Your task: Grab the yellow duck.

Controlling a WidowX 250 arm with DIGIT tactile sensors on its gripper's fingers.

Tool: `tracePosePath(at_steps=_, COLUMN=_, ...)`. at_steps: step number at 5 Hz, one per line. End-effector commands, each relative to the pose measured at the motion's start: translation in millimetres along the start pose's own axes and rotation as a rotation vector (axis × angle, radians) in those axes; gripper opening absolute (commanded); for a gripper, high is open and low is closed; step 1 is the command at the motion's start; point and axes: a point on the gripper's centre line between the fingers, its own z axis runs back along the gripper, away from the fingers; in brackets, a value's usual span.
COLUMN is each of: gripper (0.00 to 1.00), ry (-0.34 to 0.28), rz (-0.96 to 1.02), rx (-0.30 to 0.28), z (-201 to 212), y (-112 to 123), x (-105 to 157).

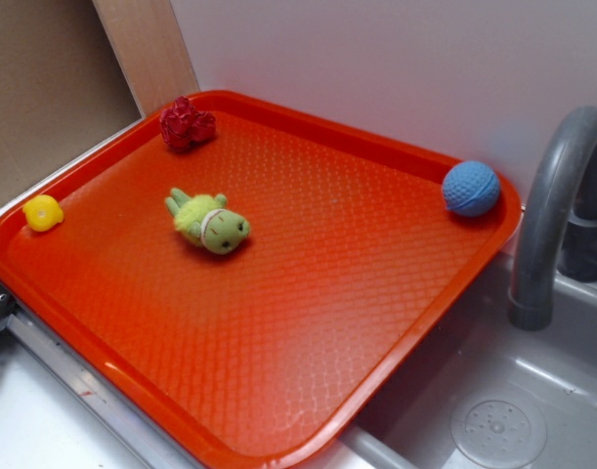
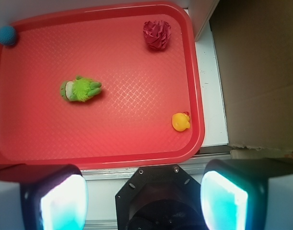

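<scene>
The yellow duck (image 1: 43,212) is a tiny bright yellow toy with an orange-red spot. It rests on the red tray (image 1: 308,322) close to the tray's left rim. In the wrist view the yellow duck (image 2: 181,121) lies near the tray's lower right corner. My gripper (image 2: 144,200) hangs high above the tray's near edge, well apart from the duck. Its two pads (image 2: 64,201) stand wide apart with nothing between them, so it is open. In the exterior view only a dark bit at the left edge could be the arm.
A yellow-green plush toy (image 1: 210,223) lies mid-tray, a crumpled red object (image 1: 187,124) at the far corner, a blue ball (image 1: 471,188) at the right corner. A grey faucet (image 1: 552,215) and sink (image 1: 493,420) stand right of the tray. Brown cardboard (image 2: 261,72) borders the other side.
</scene>
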Motion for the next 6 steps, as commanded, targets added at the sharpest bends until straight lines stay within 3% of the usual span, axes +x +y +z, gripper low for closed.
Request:
tracePosePath(at_steps=1, gripper=1.0, ry=0.0, rz=0.0, rx=0.0, z=0, y=0, x=0)
tracePosePath(at_steps=2, gripper=1.0, ry=-0.034, rz=0.136, rx=-0.005, z=-12, y=32, x=-1)
tracePosePath(at_steps=3, gripper=1.0, ry=-0.059, rz=0.254, rx=0.061, z=-35, y=46, x=-8)
tracePosePath(at_steps=4, gripper=1.0, ry=0.018, rz=0.363, rx=0.18, z=-88, y=52, x=33)
tracePosePath(at_steps=5, gripper=1.0, ry=-0.051, rz=0.352, rx=0.101, z=-99, y=63, x=35)
tracePosePath(at_steps=6, gripper=1.0, ry=-0.112, rz=0.529, rx=0.163, z=-98, y=65, x=21)
